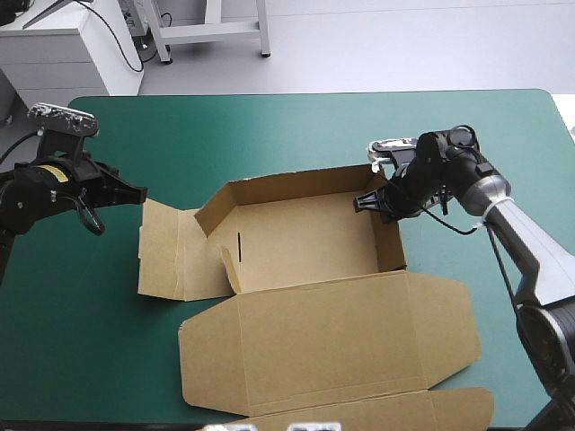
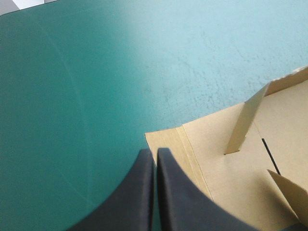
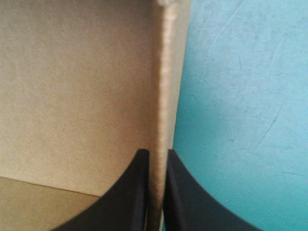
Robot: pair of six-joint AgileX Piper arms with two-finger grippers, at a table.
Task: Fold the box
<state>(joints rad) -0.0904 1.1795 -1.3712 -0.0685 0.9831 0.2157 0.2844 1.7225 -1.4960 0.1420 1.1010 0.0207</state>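
At the box's (image 1: 305,241) right wall (image 3: 162,86) our right gripper (image 1: 361,205) pinches the board; our left gripper (image 1: 139,192), closed empty beside the flat left flap (image 1: 166,251), should raise it next, we judge.

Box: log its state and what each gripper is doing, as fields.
box: brown, half-formed tray, back wall and right wall raised
left flap: flat on the teal-green cover
lid: flat, toward the near edge
right gripper: shut on the box's right wall
left gripper: shut at the left flap's far corner, gripping nothing
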